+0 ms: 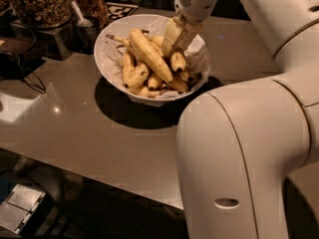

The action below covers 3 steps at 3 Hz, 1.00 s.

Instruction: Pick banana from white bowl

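Observation:
The white bowl (112, 44) stands on the table at the back, lined with crumpled white paper and filled with several bananas. My gripper (178, 44) reaches down into the right side of the bowl from above. The banana (178, 61), yellow with brown blotches and a black tip, sticks out directly beneath the gripper and touches it. A longer, cleaner yellow banana (149, 55) lies diagonally across the pile just left of the gripper. Short stubby bananas (133, 74) lie at the bowl's front left.
Clear jars of nuts (40, 4) and a scoop (79, 16) stand at the back left on the grey table (99, 133). A dark cable (25, 78) lies at the left. My own white arm (239, 153) fills the right foreground.

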Tool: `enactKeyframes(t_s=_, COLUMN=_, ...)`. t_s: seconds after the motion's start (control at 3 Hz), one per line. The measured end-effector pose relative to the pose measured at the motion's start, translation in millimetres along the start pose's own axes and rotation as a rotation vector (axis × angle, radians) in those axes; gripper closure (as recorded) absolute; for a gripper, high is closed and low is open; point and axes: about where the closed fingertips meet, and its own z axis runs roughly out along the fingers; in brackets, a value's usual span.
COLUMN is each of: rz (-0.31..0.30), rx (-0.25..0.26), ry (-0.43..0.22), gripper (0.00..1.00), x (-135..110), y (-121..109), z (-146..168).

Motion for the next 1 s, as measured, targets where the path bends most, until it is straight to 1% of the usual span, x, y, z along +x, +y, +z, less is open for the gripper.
enactKeyframes(t_s=0.33, rz=-0.029, rx=0.029, ry=-0.071, gripper=1.0, x=0, y=2, z=-9)
enactKeyframes(t_s=0.67, rz=-0.079, rx=0.064, ry=-0.169, gripper=1.0, x=15, y=20, z=-41)
enactKeyframes(t_s=1.0, rz=-0.102, rx=0.072, ry=-0.199, gripper=1.0, x=26, y=32, z=-54)
